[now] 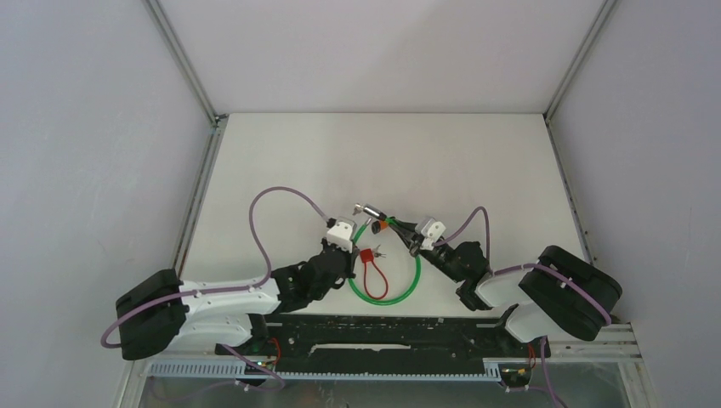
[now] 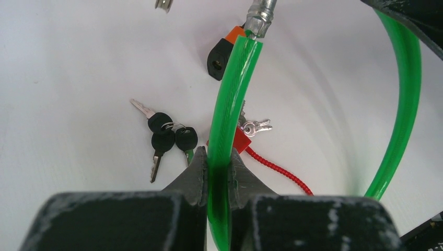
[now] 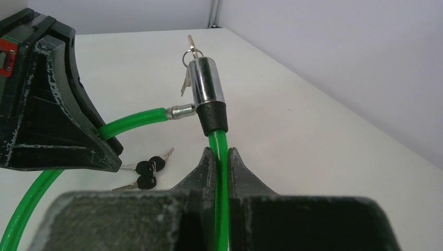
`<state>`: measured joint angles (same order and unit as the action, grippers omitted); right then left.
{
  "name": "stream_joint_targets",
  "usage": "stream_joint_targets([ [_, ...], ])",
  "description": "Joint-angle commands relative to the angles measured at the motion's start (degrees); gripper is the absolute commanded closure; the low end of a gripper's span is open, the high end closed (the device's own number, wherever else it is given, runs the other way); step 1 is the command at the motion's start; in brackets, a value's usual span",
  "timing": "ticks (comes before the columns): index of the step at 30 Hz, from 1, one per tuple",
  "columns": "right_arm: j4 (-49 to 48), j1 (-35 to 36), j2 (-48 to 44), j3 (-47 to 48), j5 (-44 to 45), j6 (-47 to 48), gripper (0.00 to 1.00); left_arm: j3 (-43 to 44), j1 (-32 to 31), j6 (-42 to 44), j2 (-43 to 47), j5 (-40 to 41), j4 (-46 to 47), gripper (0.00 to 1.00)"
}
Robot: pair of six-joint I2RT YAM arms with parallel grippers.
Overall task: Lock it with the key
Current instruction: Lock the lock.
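Right gripper (image 3: 220, 152) clamped on the green cable (image 3: 218, 138), key (image 3: 191, 46) dead ahead at 12 o'clock.

Top view: lock barrel (image 1: 367, 208) sits at the loop's 12 o'clock, between both arms. Left wrist: left gripper (image 2: 217, 157) pinches the cable's other limb, with the metal pin (image 2: 259, 15) up at 12. Right wrist: the barrel stands in line with the cable, the key pokes out of its far end, and the pin meets its side from 9 o'clock. The right arm looks nearer, but both are busy, so one must let go to turn the key.
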<state>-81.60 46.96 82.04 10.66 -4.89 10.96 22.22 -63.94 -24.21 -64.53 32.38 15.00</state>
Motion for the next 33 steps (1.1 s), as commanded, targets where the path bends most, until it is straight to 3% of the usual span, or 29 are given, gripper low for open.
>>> stream_joint_targets([
  [1,-5.3,0.2,-1.1,1.0,1.3,-0.3,1.0,2.5,-0.1,-1.3,2.8,0.2,3.1,1.0],
  [33,-5.3,0.4,-1.0,0.8,-1.5,0.6,1.0,4.6,0.7,0.6,1.5,0.0,2.8,1.0],
])
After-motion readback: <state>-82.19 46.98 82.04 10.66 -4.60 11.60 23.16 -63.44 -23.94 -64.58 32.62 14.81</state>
